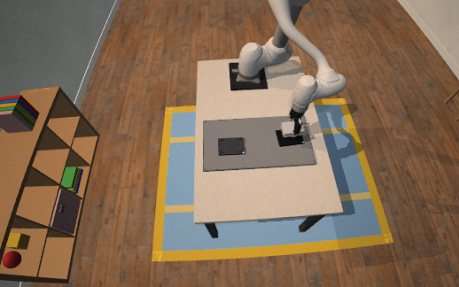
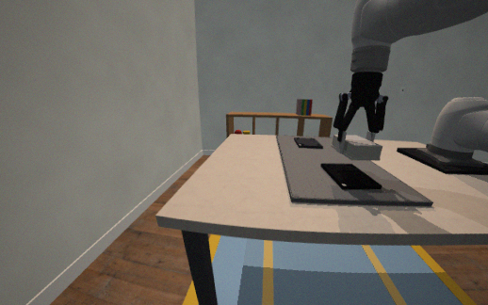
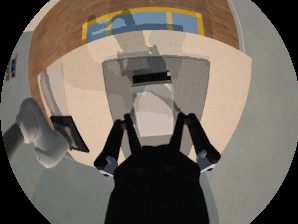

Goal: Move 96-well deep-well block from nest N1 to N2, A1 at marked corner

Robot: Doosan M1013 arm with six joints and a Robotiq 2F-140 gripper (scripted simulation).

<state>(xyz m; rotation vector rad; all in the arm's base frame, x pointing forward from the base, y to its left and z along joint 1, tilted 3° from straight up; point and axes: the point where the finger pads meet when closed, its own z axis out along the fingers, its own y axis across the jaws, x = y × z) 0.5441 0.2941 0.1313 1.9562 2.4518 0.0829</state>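
The gripper [image 2: 356, 138] has its jaws clamped across the pale 96-well deep-well block [image 2: 359, 147], one finger on each side, and the block hangs in the air, clear of the grey mat [image 2: 306, 181] under it; in the exterior view it sits level, above and beyond the nearer black nest [image 2: 350, 176] rather than in it. From the top camera the block [image 1: 288, 127] shows only as a small white patch at the upper left edge of that nest [image 1: 290, 139], with the black gripper body covering part of it, so its wells and any A1 corner mark cannot be made out. The wrist view looks down past the two dark fingers to the light block [image 3: 154, 112] between them, but the gripper housing fills the lower half of the picture and the fingertip contact is blurred. The second nest [image 1: 231, 146] lies well apart on the same mat and holds nothing; in the exterior view it is a small dark slab [image 2: 308, 142] far back. The mat rests on the beige bench [image 1: 266, 199], where the arm's black base plate [image 1: 232, 84] stands at the far end. The upper arm is cut off by the frame in both room views. A wooden shelf unit [image 1: 44, 95] stands off to one side on the floor
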